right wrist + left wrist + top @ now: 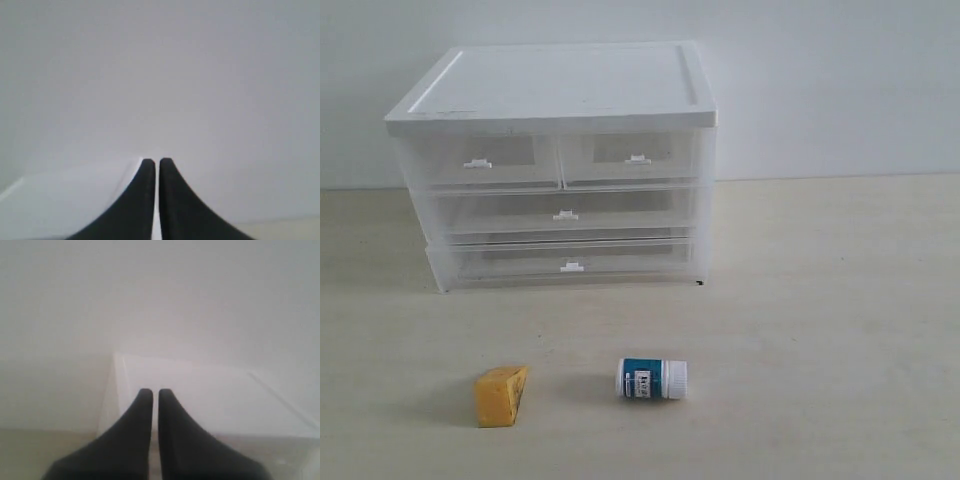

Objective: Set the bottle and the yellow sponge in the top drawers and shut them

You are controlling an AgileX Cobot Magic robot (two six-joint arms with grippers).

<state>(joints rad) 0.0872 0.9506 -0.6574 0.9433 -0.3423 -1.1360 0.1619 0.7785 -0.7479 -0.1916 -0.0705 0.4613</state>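
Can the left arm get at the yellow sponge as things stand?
Probably yes. The yellow sponge lies in the open on the table, left of the bottle and apart from it, nothing over it. The left end effector, out of the exterior view, is shut and must open first.

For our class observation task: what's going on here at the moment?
Nothing is being handled yet. The bottle lies on its side on the table, a little apart from the yellow sponge, in front of the drawer cabinet. The top drawers are shut. The left gripper and right gripper face the cabinet, jaws shut and empty.
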